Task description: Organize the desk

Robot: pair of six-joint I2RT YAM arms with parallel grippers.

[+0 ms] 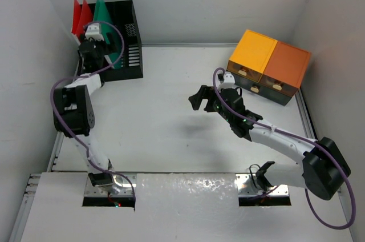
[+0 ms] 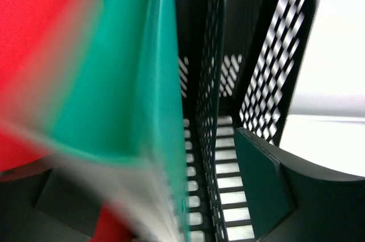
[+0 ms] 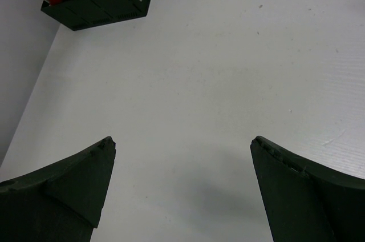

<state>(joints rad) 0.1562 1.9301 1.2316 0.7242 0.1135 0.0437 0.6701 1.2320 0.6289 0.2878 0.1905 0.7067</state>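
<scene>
The desk (image 1: pixel 165 133) is a flat white tabletop; it fills the right wrist view (image 3: pixel 228 53). My left gripper (image 1: pixel 94 37) is at the black mesh rack (image 1: pixel 126 42) in the back left corner. In the left wrist view the jaws stand wide, with a blurred green folder (image 2: pixel 131 82) between them. It lies apart from the right finger (image 2: pixel 265 182), and the left finger is hidden behind it. My right gripper (image 1: pixel 202 98) is open and empty above the desk's middle; its fingertips (image 3: pixel 105 150) hold nothing.
Red folders (image 1: pixel 81 16) and the green folder (image 1: pixel 102 11) stand in the rack. Two orange drawer boxes (image 1: pixel 268 62) sit at the back right. White walls enclose the desk, and metal rails (image 1: pixel 57 145) run along its edges. The rack's corner shows in the right wrist view (image 3: pixel 97 5).
</scene>
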